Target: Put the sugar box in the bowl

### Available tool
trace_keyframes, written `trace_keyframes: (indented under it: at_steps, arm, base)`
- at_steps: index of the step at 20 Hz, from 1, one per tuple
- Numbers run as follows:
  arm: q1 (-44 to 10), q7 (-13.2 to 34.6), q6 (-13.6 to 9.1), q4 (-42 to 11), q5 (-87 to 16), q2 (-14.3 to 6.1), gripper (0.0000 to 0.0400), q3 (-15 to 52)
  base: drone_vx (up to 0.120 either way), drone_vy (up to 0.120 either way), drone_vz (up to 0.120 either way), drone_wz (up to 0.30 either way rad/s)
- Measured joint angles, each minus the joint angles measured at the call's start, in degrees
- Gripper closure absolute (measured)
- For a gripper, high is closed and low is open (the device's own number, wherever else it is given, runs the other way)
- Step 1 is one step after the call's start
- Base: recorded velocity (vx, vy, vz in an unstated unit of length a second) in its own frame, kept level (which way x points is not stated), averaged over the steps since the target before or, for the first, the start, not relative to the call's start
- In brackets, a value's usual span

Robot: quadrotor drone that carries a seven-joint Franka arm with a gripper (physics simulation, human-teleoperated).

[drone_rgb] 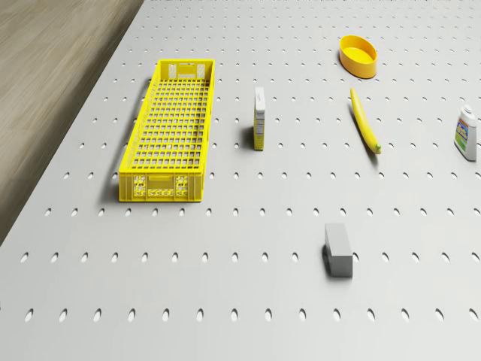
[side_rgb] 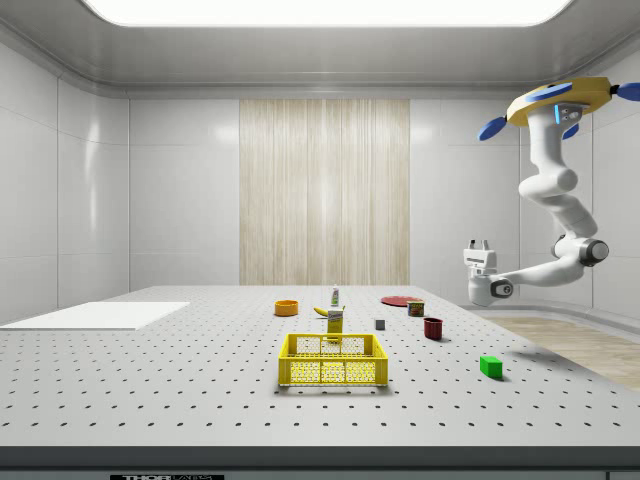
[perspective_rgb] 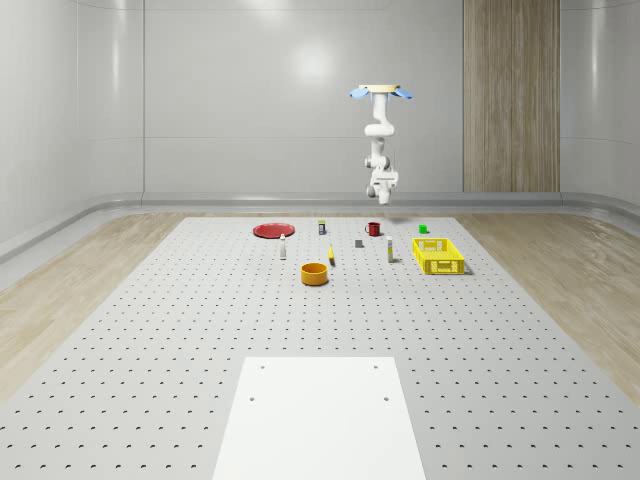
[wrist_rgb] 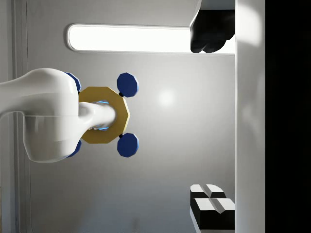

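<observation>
The orange bowl point(perspective_rgb: 315, 273) is seen nearest on the perforated table point(perspective_rgb: 200, 330), with the banana point(drone_rgb: 365, 120) just beyond it. The sugar box point(drone_rgb: 259, 118) stands upright between banana and yellow crate point(drone_rgb: 170, 129) (touching neither). The drone point(side_rgb: 560, 100) hovers high past the table's far edge, gripper point(side_rgb: 479, 246) pointed upward, fingers parted and nothing held.

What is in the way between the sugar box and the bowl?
Nothing stands squarely between them. The yellow-and-white sugar box and the orange round bowl have bare table between, but the yellow banana lies close beside that path. The drone hovers high past the table's far edge, its gripper well above everything.
</observation>
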Motion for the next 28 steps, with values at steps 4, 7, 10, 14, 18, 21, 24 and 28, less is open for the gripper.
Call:
trace_keyframes:
  at_steps: [4,7,10,14,18,21,24,28]
  arm:
    - [-0.1,0.1,0.2,-0.1,-0.7,-0.1,0.0,0.5]
    - [-0.3,0.2,0.3,-0.2,-1.5,-0.2,0.0,1.1]
    - [-0.7,0.4,0.5,-0.4,-3.0,-0.3,0.0,2.2]
    - [-1.4,0.9,0.7,-0.8,-6.6,-0.5,0.0,4.7]
    - [-3.0,1.8,1.0,-1.9,-13.4,-0.9,0.0,9.5]
    - [-5.0,3.1,1.4,-4.1,-22.3,-1.4,0.0,15.7]
    - [-8.1,5.5,2.1,-9.1,-35.6,-2.6,0.0,24.6]
    - [-14.7,11.6,2.8,-21.8,-59.9,-5.4,0.0,39.1]
  base:
    - [0.12,0.0,0.0,0.0]
    - [0.12,0.0,0.0,0.0]
    - [0.12,0.0,0.0,0.0]
    - [0.12,0.0,0.0,0.0]
    - [0.12,0.0,0.0,0.0]
    - [0.12,0.0,-0.08,0.0]
    - [0.12,0.0,-0.12,0.0]
    - [0.12,0.0,-0.12,0.0]
